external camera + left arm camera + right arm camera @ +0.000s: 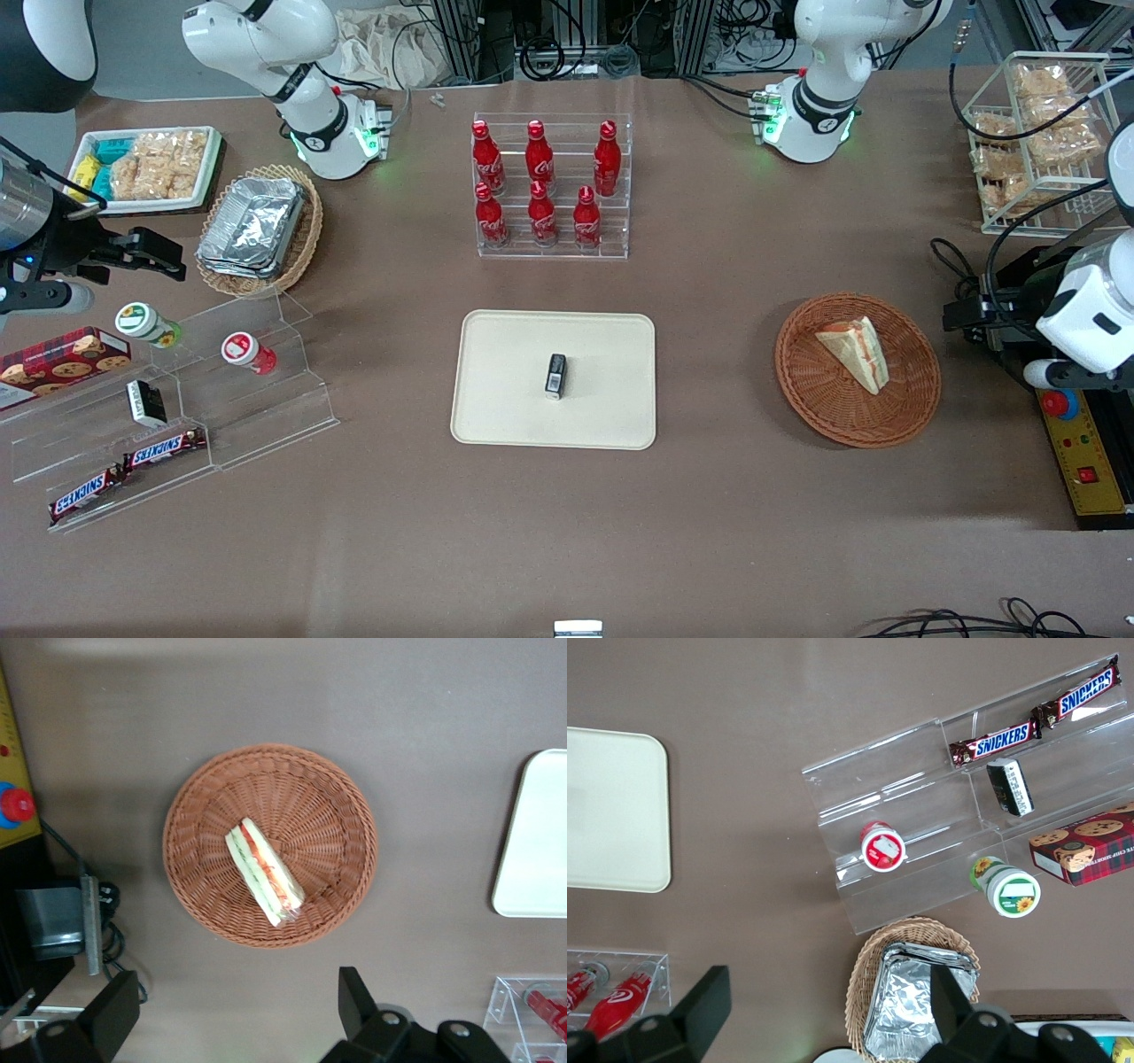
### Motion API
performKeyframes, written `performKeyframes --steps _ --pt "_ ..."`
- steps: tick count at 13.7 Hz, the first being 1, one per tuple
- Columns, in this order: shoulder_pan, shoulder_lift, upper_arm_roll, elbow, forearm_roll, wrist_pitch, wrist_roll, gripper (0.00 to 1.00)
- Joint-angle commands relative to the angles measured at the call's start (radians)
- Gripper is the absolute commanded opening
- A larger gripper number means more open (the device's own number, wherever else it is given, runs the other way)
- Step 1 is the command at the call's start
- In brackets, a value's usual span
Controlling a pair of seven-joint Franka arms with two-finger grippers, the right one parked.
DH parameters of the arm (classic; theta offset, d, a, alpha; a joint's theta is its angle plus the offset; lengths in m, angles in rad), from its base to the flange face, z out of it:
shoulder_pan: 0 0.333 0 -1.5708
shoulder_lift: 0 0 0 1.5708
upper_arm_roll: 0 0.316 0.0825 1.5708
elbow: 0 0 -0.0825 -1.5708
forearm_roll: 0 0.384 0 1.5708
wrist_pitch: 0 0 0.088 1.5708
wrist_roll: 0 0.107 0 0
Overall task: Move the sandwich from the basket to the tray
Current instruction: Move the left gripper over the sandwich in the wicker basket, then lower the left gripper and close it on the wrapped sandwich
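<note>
While the sandwich (854,352) lay in the round basket (912,403), the working arm's gripper (237,1014) hung above the table with its two black fingers (357,999) spread wide and nothing between them. The wrist camera looked straight down past those fingers: the basket (205,806) sat a little way out from the fingertips, not directly beneath them, and the sandwich (264,872) rested in the bowl with its cut edge up, green and red filling showing between the pale bread. From the front that filling showed as a red line along the pale wedge. The front view showed the fingers too, and the white arm at the working arm's end of the table.

The cream tray (496,390) lay well apart from the gripper, toward the parked arm's end, and the wrist camera caught only one rounded edge of the tray (536,842). The front view alone showed a small dark box (555,376) lying on the tray; a clear rack of red bottles (540,182) stood farther from the front camera.
</note>
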Motion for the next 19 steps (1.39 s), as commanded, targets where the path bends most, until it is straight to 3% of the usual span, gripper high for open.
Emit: performKeyframes --steps 1,6,7,10,13,15,19 --pt "-0.018 0.013 -0.011 0.029 0.092 -0.012 -0.014 1.0" --pt "-0.021 0.013 -0.009 -0.023 0.096 0.002 -0.025 0.99" --pt "-0.016 -0.006 -0.009 -0.093 0.095 0.041 -0.027 0.94" --pt "0.002 -0.108 -0.005 -0.419 0.067 0.308 -0.057 0.94" --pt "0.0 -0.121 -0.003 -0.634 0.07 0.558 -0.233 0.94" --pt "0.0 -0.101 -0.003 -0.718 0.07 0.679 -0.336 0.94" --pt "0.0 -0.031 -0.003 -0.742 0.069 0.718 -0.442 0.9"
